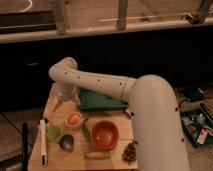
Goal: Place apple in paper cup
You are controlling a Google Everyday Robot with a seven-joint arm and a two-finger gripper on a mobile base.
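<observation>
A white robot arm (100, 85) reached across a wooden tabletop (52, 116), its end effector (66, 103) hanging low at eleven o'clock from a small white paper cup (68, 123). We saw its tan fingers (58, 106) spread apart, with nothing between them. A round orange-yellow apple (74, 119) sat inside the cup, so we judged the placement made. The danger, as we read it, lay in the retreat. The end effector stood near the cup's rim, and a sideways swing toward five o'clock could have clipped the light cup and tipped it. That would have sent the apple rolling toward the round red bowl (105, 135) at four o'clock or the pale green cup (53, 133) at seven o'clock. A straight lift looked safer to us.
</observation>
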